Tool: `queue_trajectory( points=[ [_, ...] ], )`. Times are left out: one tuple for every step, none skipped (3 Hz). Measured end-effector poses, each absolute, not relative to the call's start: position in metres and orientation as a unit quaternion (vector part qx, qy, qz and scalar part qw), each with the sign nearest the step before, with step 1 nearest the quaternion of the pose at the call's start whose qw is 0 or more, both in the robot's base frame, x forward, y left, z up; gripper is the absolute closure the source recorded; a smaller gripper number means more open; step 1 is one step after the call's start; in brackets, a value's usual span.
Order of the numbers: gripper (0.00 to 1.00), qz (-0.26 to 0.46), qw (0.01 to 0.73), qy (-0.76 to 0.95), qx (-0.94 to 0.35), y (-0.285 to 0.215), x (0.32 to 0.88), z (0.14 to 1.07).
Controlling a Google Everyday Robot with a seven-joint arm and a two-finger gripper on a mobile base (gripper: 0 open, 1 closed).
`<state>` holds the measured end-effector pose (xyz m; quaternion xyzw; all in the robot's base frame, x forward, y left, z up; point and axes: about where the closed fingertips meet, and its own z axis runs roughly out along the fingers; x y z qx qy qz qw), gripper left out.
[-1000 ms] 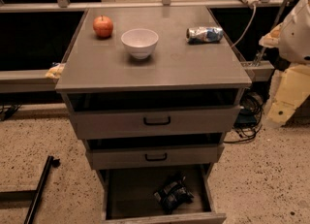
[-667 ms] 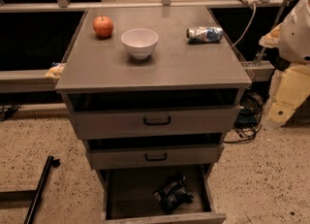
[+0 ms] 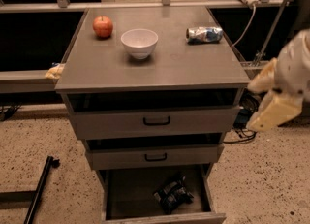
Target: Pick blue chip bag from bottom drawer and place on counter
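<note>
Hazards, as I judge them from the operator station:

1. The counter (image 3: 179,68) sits above the whole drawer stack. If I bring the arm (image 3: 299,65) down carelessly from its present height, it could strike the counter edge or the two upper drawers (image 3: 155,121), both of which stand slightly proud.
2. The bottom drawer (image 3: 160,217) is pulled out and sits low and deep. A steep reach may catch its front wall or the middle drawer above it.
3. The white bowl (image 3: 139,42), the apple (image 3: 103,26) and the crushed can (image 3: 205,34) stand on the counter. A poor placement could knock one of them. The front half is bare, so I would aim there.
4. The blue chip bag (image 3: 172,196) lies crumpled on the drawer floor, right of centre and toward the front. Foil may slip or collapse in a grasp.

Arm pose: the arm is at the right edge of view, beside the cabinet and apart from it. The gripper (image 3: 276,111) hangs a little above counter height, well above the bag. It is about half open. I cannot tell whether it is closing. It carries nothing that I can see.
</note>
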<state>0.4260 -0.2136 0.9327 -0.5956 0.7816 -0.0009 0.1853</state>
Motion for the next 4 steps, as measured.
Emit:
queue_trajectory(
  points=[
    [0.66,0.068,0.2,0.797,-0.566,-0.217,0.415,0.841],
    [0.89,0.145,0.201,0.812,-0.528,-0.209,0.406,0.736],
    [1.0,0.153,0.2,0.815,-0.522,-0.209,0.409,0.718],
    [1.0,0.153,0.2,0.815,-0.522,-0.209,0.408,0.719]
  ],
)
